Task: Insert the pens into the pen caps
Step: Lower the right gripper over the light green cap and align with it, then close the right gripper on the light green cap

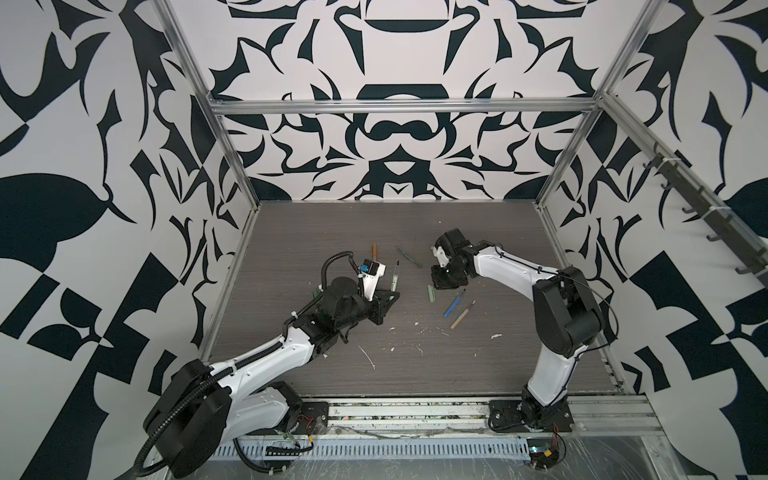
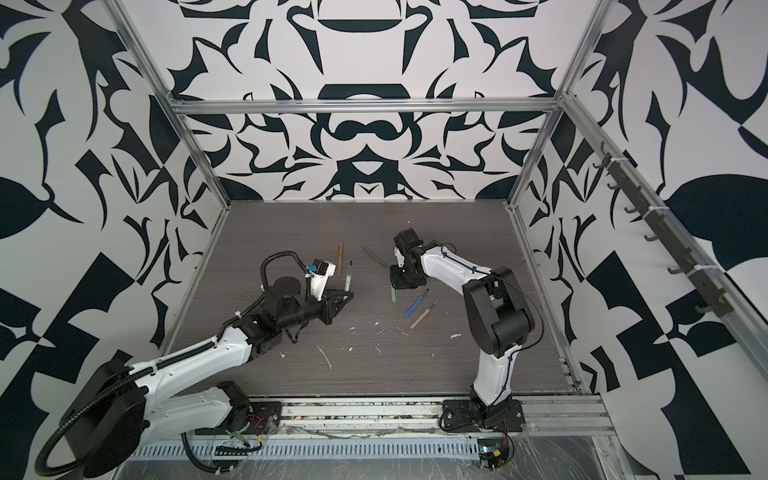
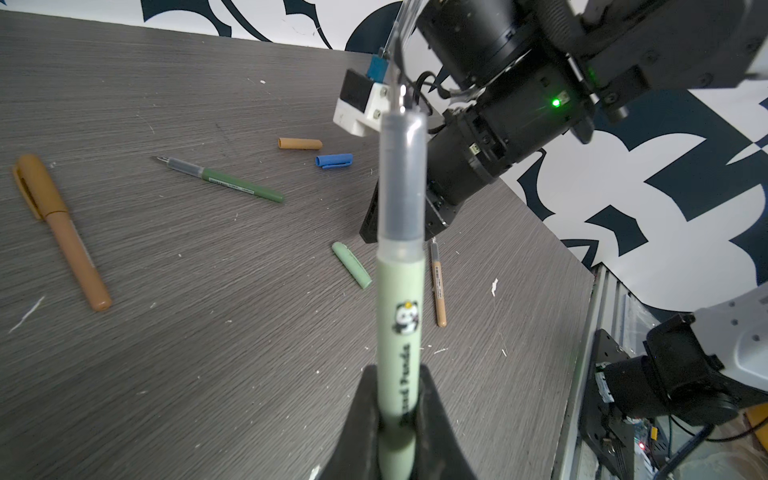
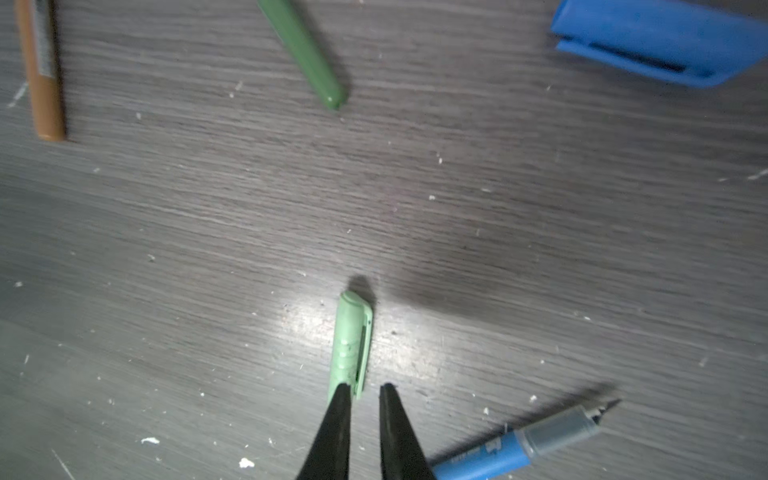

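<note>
On the left of the counter [image 1: 332, 232], the left arm stretches low from its front base toward the middle, with the wrist rolled so the left gripper [image 1: 390, 296] points across the middle. Its fingers [image 3: 361, 399] are clamped tight on the lower barrel of the pale green pen [image 3: 401, 291]. The pen juts out of the grip toward the back wall, lifted off the surface, with its clear grip section and tip at the far end.

On the right, the right arm rises from its front base to a high elbow. Its forearm then reaches in toward the centre and the wrist bends down, so the right gripper [image 4: 363, 388] aims at the counter. Its fingers [image 4: 332, 432] stand only narrowly apart, still above the counter and short of the light green cap [image 4: 351, 340], which lies flat. Neither finger touches the cap yet, and a sliver of counter shows between the cap and the other finger, so it is not clamped.

The dark green pen [image 1: 409, 257] lies uncapped between the two grippers, toward the back. The ochre-brown pen [image 3: 62, 232] lies behind the left gripper with a cap already on. The blue pen [image 1: 454, 303] and the tan pen [image 1: 462, 316] lie side by side, just in front of the right gripper. The blue cap [image 3: 334, 161] and a tan cap [image 3: 300, 144] lie near each other beneath the right arm.
</note>
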